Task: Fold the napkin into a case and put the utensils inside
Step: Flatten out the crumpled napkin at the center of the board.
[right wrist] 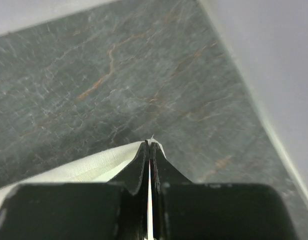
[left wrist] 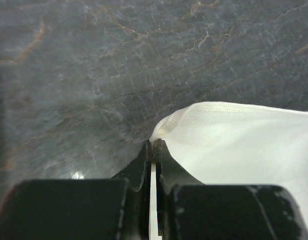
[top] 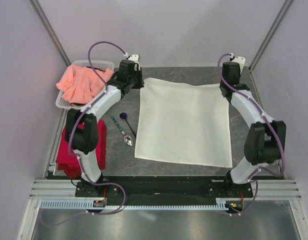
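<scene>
The cream-white napkin (top: 184,122) is held up off the dark table by its far corners. My left gripper (top: 142,80) is shut on its far left corner (left wrist: 166,127). My right gripper (top: 221,86) is shut on its far right corner (right wrist: 156,146). In each wrist view the cloth edge is pinched between the closed jaws. The two utensils lie left of the napkin: a spoon (top: 122,132) with a silver bowl and a piece with a round purple head (top: 127,121). No folded case is in view.
A white basket (top: 89,65) with a salmon-pink cloth (top: 81,84) stands at the far left. A red cloth (top: 74,150) lies at the near left beside the left arm. Grey walls close in the table at the back and sides.
</scene>
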### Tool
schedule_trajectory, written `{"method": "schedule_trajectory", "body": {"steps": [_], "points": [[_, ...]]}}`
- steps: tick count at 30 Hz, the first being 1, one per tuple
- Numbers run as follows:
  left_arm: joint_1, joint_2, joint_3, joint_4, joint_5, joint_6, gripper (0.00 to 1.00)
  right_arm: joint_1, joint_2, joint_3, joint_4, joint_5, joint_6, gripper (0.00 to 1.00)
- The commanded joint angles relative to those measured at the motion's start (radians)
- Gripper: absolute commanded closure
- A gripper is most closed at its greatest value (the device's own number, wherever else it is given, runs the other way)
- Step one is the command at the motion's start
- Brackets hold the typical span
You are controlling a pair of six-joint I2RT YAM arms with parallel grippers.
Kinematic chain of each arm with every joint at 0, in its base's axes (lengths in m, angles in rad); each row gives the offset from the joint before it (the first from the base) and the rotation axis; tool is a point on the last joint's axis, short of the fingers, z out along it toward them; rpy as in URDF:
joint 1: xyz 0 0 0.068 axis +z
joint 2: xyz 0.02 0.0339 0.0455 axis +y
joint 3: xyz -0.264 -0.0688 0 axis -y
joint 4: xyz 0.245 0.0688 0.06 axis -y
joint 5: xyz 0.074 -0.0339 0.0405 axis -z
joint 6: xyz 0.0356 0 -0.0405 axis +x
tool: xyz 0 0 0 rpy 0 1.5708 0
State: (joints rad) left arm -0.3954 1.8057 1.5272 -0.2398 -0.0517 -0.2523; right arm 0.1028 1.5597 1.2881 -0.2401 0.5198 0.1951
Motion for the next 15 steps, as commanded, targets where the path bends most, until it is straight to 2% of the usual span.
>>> {"method": "schedule_trajectory", "body": {"steps": [1, 5, 8, 15], "points": [[0.058, 0.151, 0.164, 0.172, 0.248, -0.096, 0.98, -0.031, 0.209, 0.189, 0.105, -0.153, 0.009, 1.00], [0.075, 0.286, 0.335, 0.152, 0.306, -0.065, 0.98, -0.048, 0.376, 0.313, 0.094, -0.164, -0.014, 1.00], [0.082, 0.354, 0.404, 0.132, 0.334, -0.054, 0.98, -0.066, 0.440, 0.382, 0.093, -0.197, -0.011, 1.00], [0.099, 0.420, 0.439, 0.137, 0.343, -0.071, 0.98, -0.100, 0.520, 0.464, 0.082, -0.230, 0.006, 1.00]]}}
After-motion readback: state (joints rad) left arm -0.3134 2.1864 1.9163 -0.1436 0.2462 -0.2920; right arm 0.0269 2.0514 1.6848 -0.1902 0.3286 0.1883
